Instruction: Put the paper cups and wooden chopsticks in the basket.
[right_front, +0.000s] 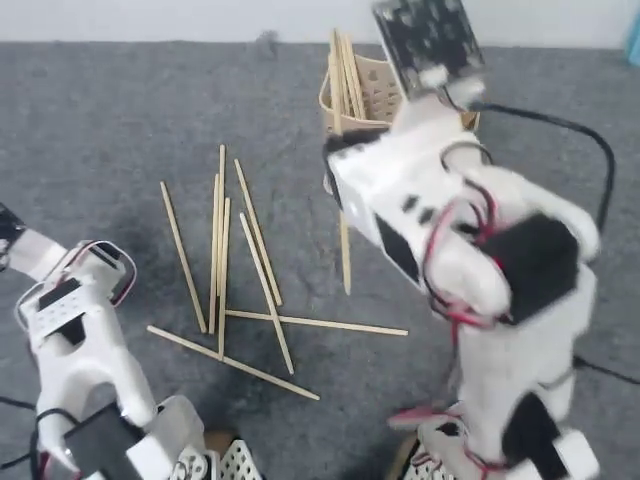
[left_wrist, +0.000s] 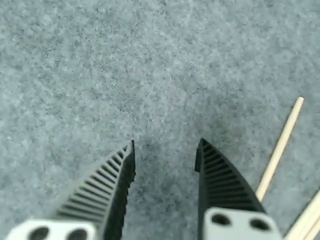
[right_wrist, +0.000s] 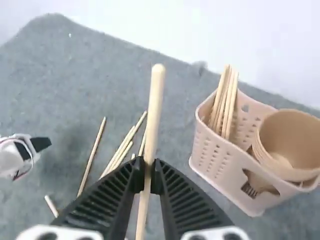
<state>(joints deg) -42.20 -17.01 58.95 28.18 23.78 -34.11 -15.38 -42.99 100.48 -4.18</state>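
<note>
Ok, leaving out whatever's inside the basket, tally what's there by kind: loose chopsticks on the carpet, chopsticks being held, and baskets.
Chopsticks loose on the carpet: 8
Chopstick held in the right gripper: 1
Basket: 1
Total: 10

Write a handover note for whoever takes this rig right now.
Right gripper: shut on one chopstick, near the basket, not yet in.
Left gripper: open, empty, over bare mat by the loose chopsticks.
Done: paper cups and a bundle of chopsticks are in the basket.
Left: drop the held one, then gather the loose chopsticks.
</note>
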